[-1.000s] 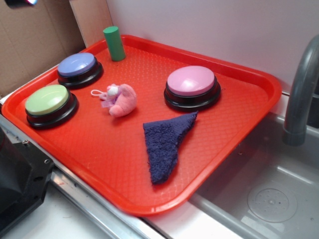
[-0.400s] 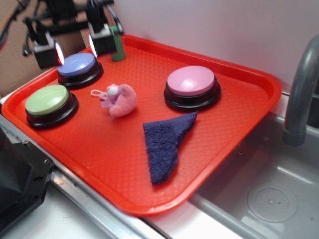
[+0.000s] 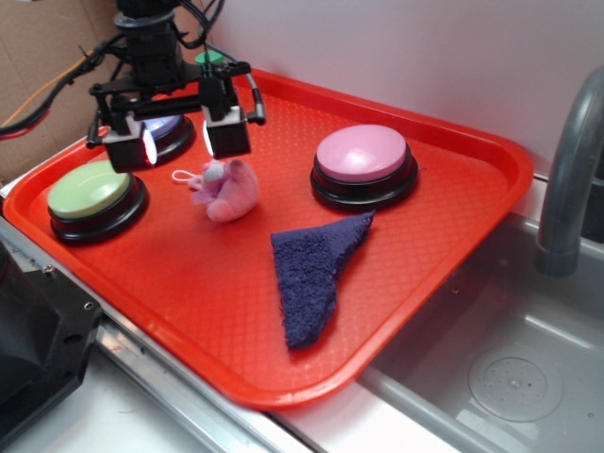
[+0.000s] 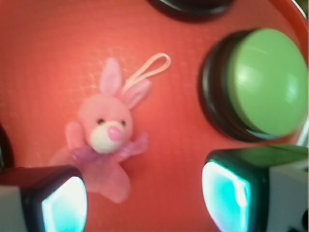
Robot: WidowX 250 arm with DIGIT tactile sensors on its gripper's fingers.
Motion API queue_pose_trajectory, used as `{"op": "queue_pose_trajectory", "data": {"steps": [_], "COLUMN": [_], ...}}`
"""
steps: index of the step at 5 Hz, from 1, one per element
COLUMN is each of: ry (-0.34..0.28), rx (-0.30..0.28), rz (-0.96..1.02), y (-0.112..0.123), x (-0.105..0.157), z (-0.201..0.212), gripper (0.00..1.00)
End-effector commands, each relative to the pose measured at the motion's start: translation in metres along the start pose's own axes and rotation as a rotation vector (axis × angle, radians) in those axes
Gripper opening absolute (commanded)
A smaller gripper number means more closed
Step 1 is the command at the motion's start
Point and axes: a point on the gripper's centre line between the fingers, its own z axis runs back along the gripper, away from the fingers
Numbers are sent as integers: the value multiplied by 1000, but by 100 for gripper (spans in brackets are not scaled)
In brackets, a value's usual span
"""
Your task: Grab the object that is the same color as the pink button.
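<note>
A small pink plush bunny (image 3: 226,189) with a white face, lilac frill and white loop string lies on the red tray (image 3: 453,236). The pink button (image 3: 363,162) stands to its right on a black base. My gripper (image 3: 175,142) hovers open just above and left of the bunny, one finger over its head. In the wrist view the bunny (image 4: 106,140) lies face up, partly under the left finger; the gripper (image 4: 145,203) holds nothing between its wide-apart pads.
A green button (image 3: 92,196) and a blue-purple button (image 3: 175,132) sit at the tray's left, the latter partly hidden by the gripper. A dark blue cloth (image 3: 311,274) lies mid-tray. A sink (image 3: 510,377) and grey faucet (image 3: 571,179) are at right.
The arm entered from the upper left and came down toward the plush bunny, now covering the blue-purple button and green cylinder. The objects on the tray have not moved.
</note>
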Motion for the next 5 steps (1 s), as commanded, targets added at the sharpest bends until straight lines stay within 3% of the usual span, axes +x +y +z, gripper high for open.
{"op": "queue_pose_trajectory", "data": {"steps": [1, 3, 5], "ry": [-41, -15, -49], "rx": [-63, -67, -92], "rz": [-51, -87, -153], "y": [-10, -18, -24], "x": [16, 24, 27], "z": [-8, -29, -29], "gripper": [100, 100, 100]}}
